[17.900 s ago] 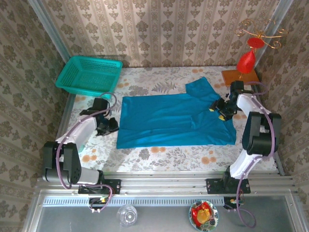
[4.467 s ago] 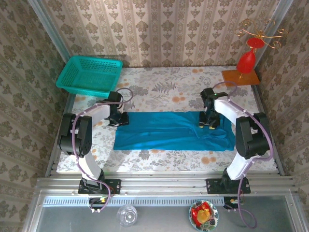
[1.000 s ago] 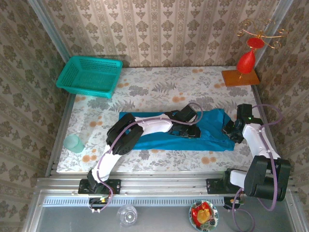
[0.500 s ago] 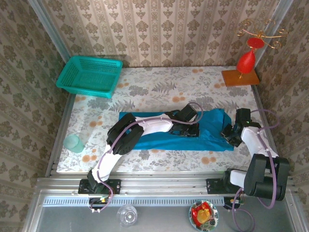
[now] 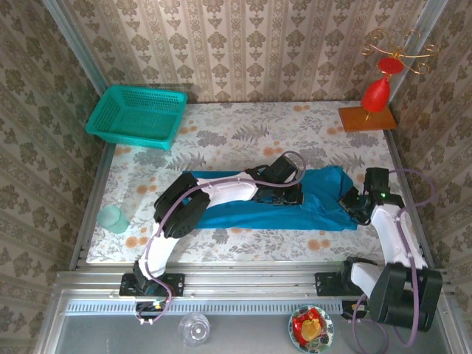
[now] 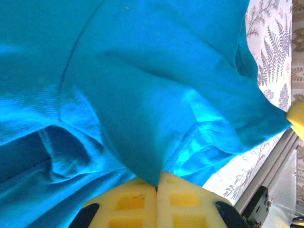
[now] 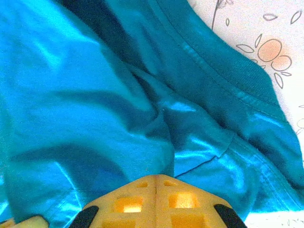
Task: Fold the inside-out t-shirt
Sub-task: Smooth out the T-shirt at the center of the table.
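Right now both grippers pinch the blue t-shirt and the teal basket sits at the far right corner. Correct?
No: the top view shows the teal basket at the far left corner. The left gripper and right gripper do pinch the blue t-shirt.

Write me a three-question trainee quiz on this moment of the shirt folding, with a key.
1. True or false: the left gripper has its pads pressed together on a fold of the t-shirt.
2. Where is the right gripper? A: at the shirt's right end. B: over the pale green cup. C: beside the red ornament.
3. Fill in: the teal basket sits at the far ___ corner of the table.

Key: 1 true; 2 A; 3 left.
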